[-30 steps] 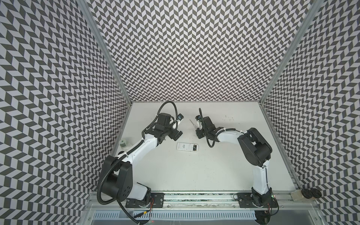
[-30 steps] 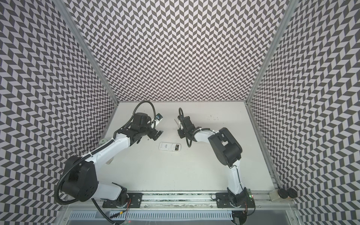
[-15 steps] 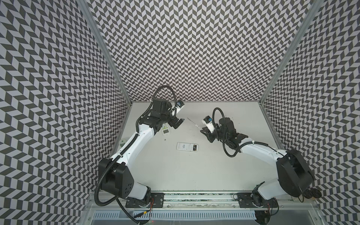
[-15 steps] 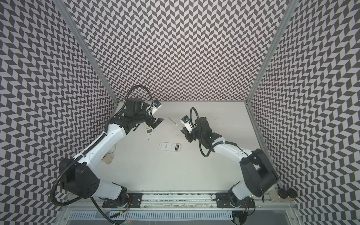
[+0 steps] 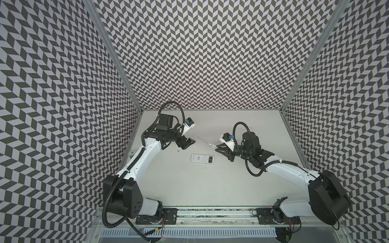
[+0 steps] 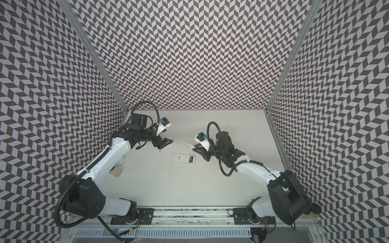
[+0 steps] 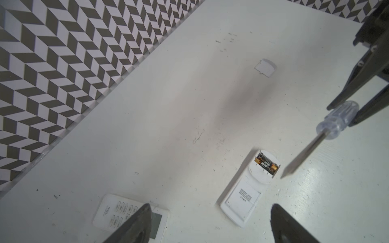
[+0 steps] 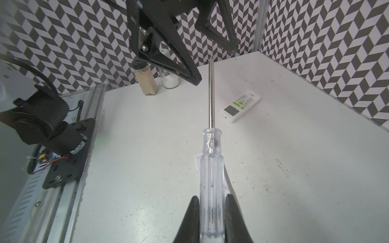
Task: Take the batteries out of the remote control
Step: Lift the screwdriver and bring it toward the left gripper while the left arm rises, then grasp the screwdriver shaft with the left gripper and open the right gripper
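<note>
mid-table, batteries (image 7: 265,164) in open end of face-down remote (image 5: 202,161), just beyond it right gripper (image 8: 212,198) clamped on clear handle of screwdriver (image 8: 211,164), shaft aimed toward farther-back left gripper (image 7: 211,207), jaws wide and empty, near a second face-up remote (image 8: 242,106).
</note>
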